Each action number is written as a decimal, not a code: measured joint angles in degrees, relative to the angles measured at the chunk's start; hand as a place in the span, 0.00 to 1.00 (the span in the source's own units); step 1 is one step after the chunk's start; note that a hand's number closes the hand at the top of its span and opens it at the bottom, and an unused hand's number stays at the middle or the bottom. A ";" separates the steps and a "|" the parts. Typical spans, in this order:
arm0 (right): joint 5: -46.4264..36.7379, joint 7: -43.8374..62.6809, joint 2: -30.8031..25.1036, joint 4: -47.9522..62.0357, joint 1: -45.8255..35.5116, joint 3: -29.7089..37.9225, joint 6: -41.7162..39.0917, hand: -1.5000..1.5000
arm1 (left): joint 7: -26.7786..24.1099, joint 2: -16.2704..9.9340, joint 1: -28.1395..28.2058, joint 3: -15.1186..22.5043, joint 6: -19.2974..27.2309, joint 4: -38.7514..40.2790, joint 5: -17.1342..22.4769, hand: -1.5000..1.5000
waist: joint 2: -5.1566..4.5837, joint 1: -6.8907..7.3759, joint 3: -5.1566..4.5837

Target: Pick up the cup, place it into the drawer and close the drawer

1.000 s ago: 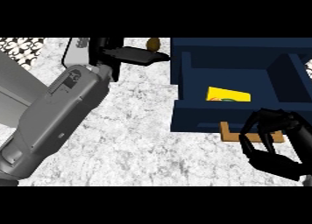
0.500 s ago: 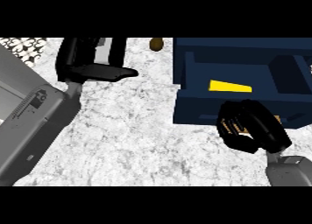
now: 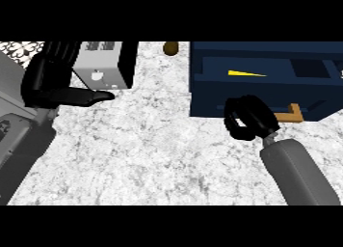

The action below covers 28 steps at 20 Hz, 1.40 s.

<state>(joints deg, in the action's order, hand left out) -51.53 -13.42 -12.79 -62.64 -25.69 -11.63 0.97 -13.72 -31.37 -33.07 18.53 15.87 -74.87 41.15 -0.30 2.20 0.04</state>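
White marbled counter [image 3: 160, 159]; grey box [image 3: 103, 67] (pale emblem on its face), small brown object [image 3: 171, 48] beyond

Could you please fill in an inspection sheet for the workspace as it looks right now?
Surface: mottled white and grey counter.
Job's things: dark blue drawer at upper right, nearly shut; a sliver of the yellow cup shows inside; tan handle on its front.
Clutter: grey and white box at upper left; small brown object at the top edge.
Hands: right hand with curled fingers against the drawer front, beside the handle; left hand at upper left, fingers extended, holding nothing.
Cables: nothing seen.
Surroundings: patterned surface in the top left corner.
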 measured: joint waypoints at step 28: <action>6.06 -21.47 -1.89 44.12 -25.27 14.18 -1.89 1.00 | -2.92 0.13 8.82 -3.26 -10.36 -3.50 -0.19 0.00 | -0.40 3.30 -0.26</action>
<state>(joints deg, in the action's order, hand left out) -45.48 -34.89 -14.67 -18.52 -50.96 2.55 -0.92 -16.65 -31.24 -24.25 15.27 5.51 -78.37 40.96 -0.70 5.50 -0.22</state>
